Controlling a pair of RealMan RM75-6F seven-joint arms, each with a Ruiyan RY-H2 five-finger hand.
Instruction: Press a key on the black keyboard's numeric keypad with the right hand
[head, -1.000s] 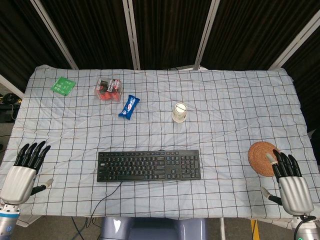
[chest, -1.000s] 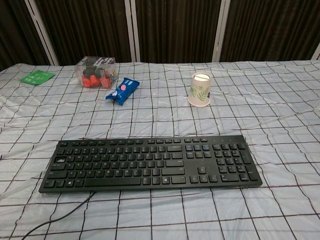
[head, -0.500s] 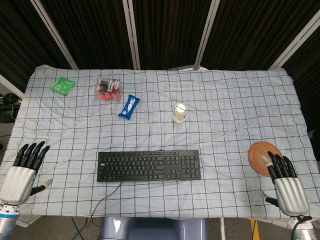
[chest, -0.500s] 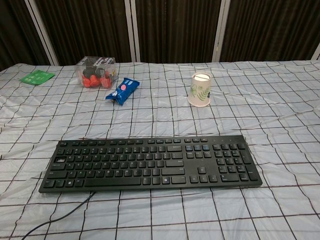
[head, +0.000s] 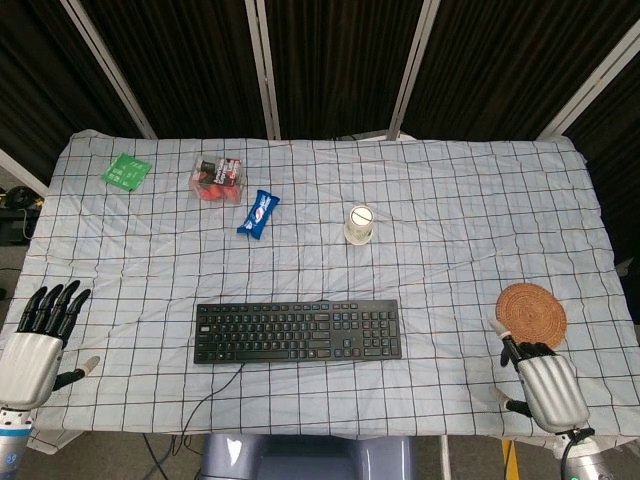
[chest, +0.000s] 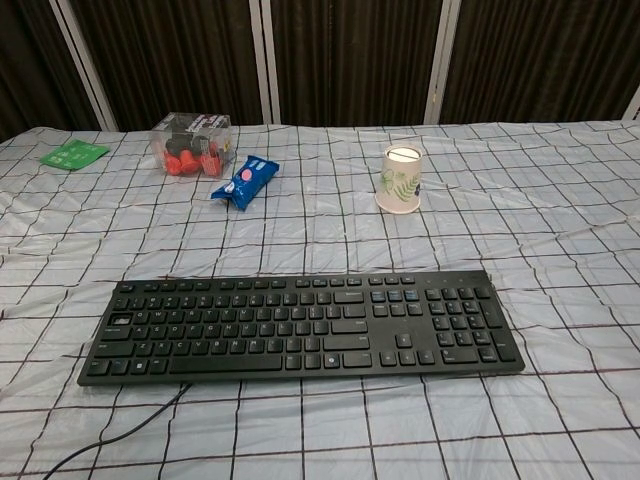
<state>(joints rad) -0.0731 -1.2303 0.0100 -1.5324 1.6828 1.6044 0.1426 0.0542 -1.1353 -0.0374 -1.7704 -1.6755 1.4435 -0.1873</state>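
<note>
Right hand (head: 543, 388) low at the near table edge, holding nothing, index finger extended, the others curled inward. Black keyboard (head: 298, 331) well off toward the left of those fingertips, numeric keypad (chest: 463, 318) at its nearer end. Woven coaster (head: 531, 315) just beyond the fingertips. Left hand (head: 32, 352) empty, fingers (head: 56, 305) straight and apart.

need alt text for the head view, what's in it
Top-down view of a checked tablecloth with a black keyboard near the front edge, untouched. The right hand sits at the front right corner beside a woven coaster, index finger extended, the others curled; the left hand at the front left, fingers apart. Behind: cup, blue packet, clear box, green packet.
</note>
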